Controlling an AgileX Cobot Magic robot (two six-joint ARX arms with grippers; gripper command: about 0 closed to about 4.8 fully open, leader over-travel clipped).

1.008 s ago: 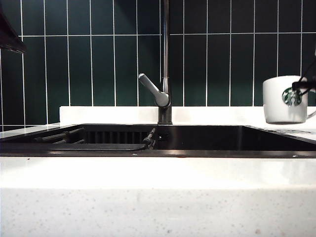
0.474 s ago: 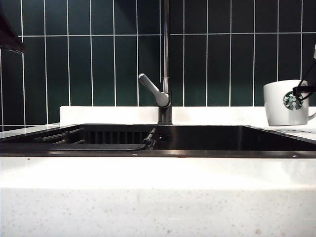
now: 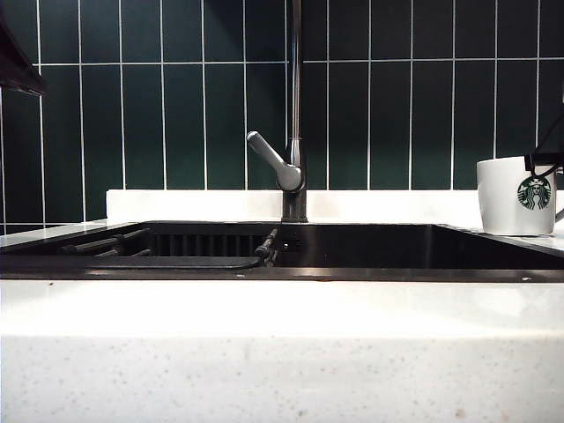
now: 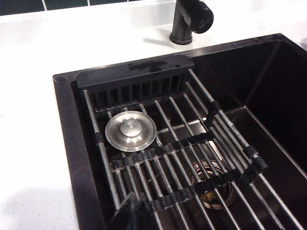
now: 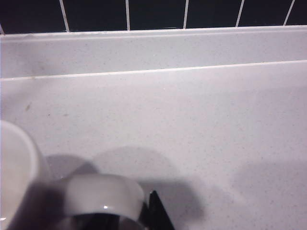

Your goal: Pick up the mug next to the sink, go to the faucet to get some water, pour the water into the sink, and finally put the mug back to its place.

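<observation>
Both claws differ: right claw (image 5: pixel 144 211) at mug (image 3: pixel 515 196) handle, left claw (image 4: pixel 132 215) closed.

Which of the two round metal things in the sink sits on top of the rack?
The solid silver stopper disc rests on the rack bars; the drain lies beneath them.

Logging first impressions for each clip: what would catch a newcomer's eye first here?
The white mug with its green logo stands out at the far right of the exterior view, on the counter beside the sink, with the right gripper at its handle side. Next comes the tall faucet against dark tiles, mid-frame. The left gripper hangs above the sink's rack, which carries a shiny steel stopper.
</observation>
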